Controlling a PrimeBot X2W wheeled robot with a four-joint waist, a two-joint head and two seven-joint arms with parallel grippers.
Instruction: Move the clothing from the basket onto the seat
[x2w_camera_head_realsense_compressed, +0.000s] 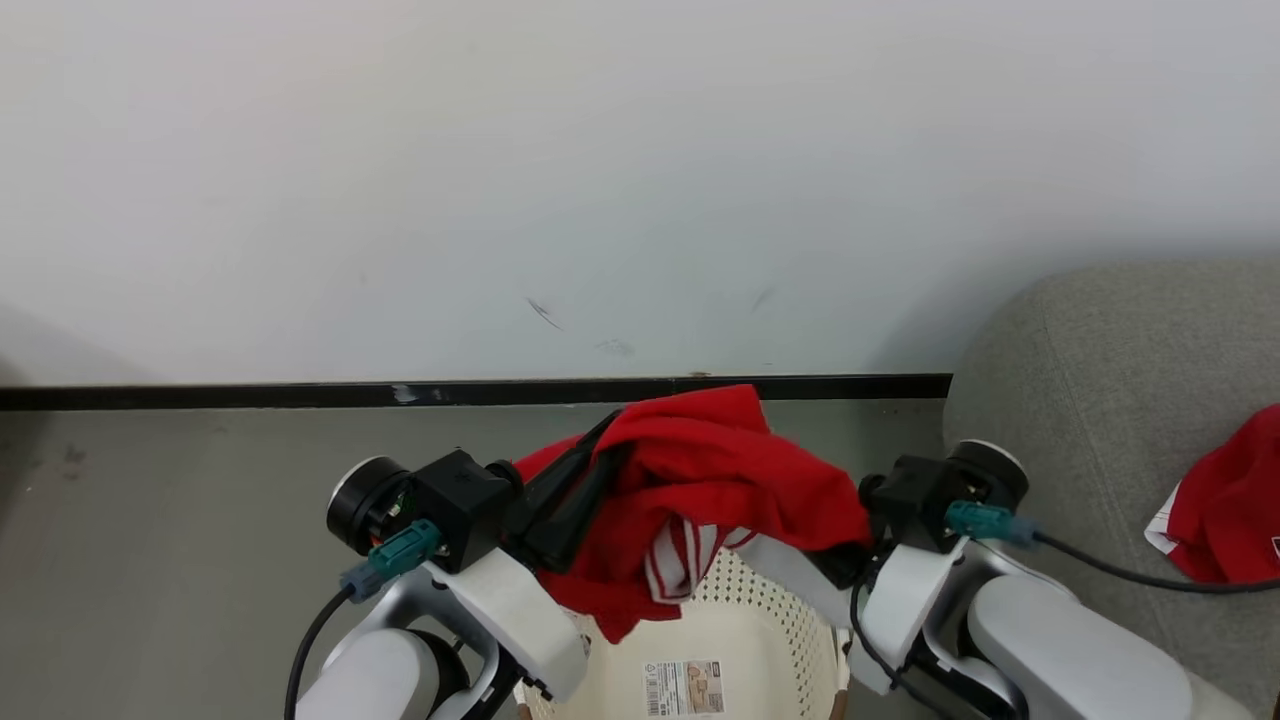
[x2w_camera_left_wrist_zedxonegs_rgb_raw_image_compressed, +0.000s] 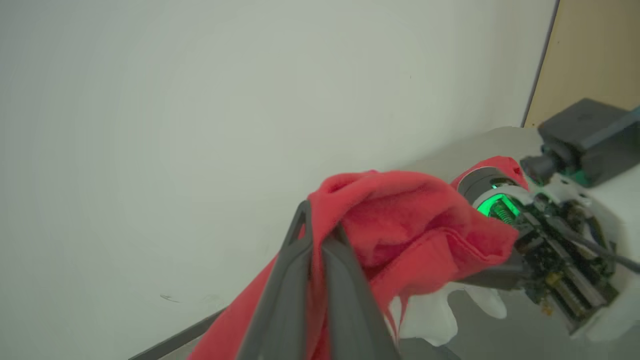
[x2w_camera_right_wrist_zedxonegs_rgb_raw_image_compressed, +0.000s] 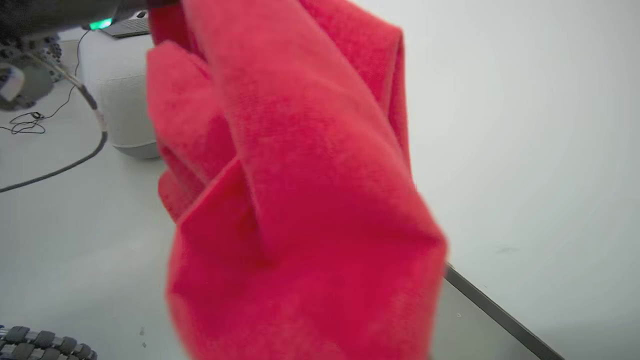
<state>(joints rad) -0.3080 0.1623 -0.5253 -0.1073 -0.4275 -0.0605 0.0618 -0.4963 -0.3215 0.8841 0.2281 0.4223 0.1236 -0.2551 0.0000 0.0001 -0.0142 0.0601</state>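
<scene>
A red garment (x2w_camera_head_realsense_compressed: 720, 470) with a striped white trim hangs lifted above the cream basket (x2w_camera_head_realsense_compressed: 790, 620), stretched between both grippers. My left gripper (x2w_camera_head_realsense_compressed: 603, 442) is shut on its left side; in the left wrist view the two dark fingers (x2w_camera_left_wrist_zedxonegs_rgb_raw_image_compressed: 300, 260) pinch the red fabric (x2w_camera_left_wrist_zedxonegs_rgb_raw_image_compressed: 400, 225). My right gripper (x2w_camera_head_realsense_compressed: 842, 562) is at the garment's right corner, its fingertips buried in cloth, and appears shut on it (x2w_camera_left_wrist_zedxonegs_rgb_raw_image_compressed: 500, 272). Red cloth (x2w_camera_right_wrist_zedxonegs_rgb_raw_image_compressed: 300, 200) covers the right wrist view. The grey-green seat (x2w_camera_head_realsense_compressed: 1090, 400) lies to the right with a second red garment (x2w_camera_head_realsense_compressed: 1225, 500) on it.
A white wall with a black baseboard (x2w_camera_head_realsense_compressed: 400, 393) runs behind the basket, with grey floor (x2w_camera_head_realsense_compressed: 180, 520) to the left. A label (x2w_camera_head_realsense_compressed: 685, 687) shows on the basket's bottom. The right wrist view has a pale rounded stool (x2w_camera_right_wrist_zedxonegs_rgb_raw_image_compressed: 120, 100) and a cable (x2w_camera_right_wrist_zedxonegs_rgb_raw_image_compressed: 60, 170) on the floor.
</scene>
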